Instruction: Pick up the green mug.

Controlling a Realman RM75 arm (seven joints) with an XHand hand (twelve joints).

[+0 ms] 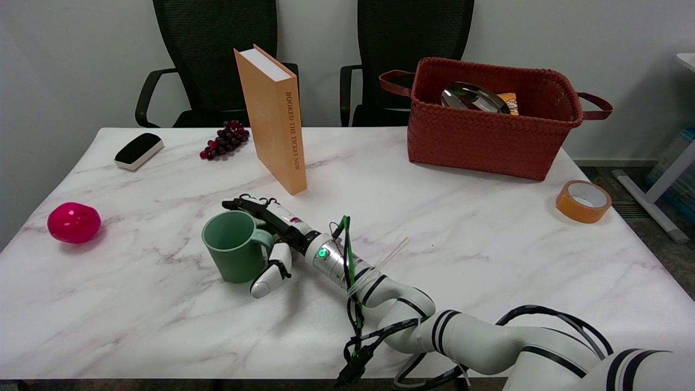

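A green mug [234, 247] stands upright on the marble table [163, 320], left of centre, with its handle turned to the right. My right hand [271, 239] is at the handle side of the mug. Its fingers [247, 206] stretch along the mug's far rim. The thumb [269, 277] hangs down just right of the handle. The fingers are spread and do not wrap the mug. I cannot tell whether they touch it.
An orange book [274, 119] stands upright just behind the hand. Grapes [225, 139] and a black eraser [138, 151] lie at the back left, a pink ball [74, 222] at the left edge. A red woven basket [488, 117] and a tape roll [583, 201] are on the right.
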